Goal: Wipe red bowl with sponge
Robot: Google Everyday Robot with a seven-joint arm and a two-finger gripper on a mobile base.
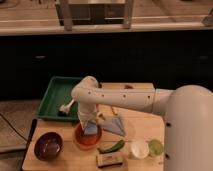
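Wooden table (142,125) in front of a dark counter carries everything. Red bowl (86,138) sits near the table's front edge, with the sponge (91,129) inside it. Gripper (86,123) reaches down into the bowl onto the sponge. Around the bowl: maroon bowl (48,145) left, grey-blue cloth (116,125) right, green tray (56,97) behind, green pepper (112,147) and tan block (109,159) in front-right.

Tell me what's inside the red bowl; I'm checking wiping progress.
Inside the red bowl lies the light-blue sponge, with the gripper reaching down onto it. The bowl's floor beneath them is covered.
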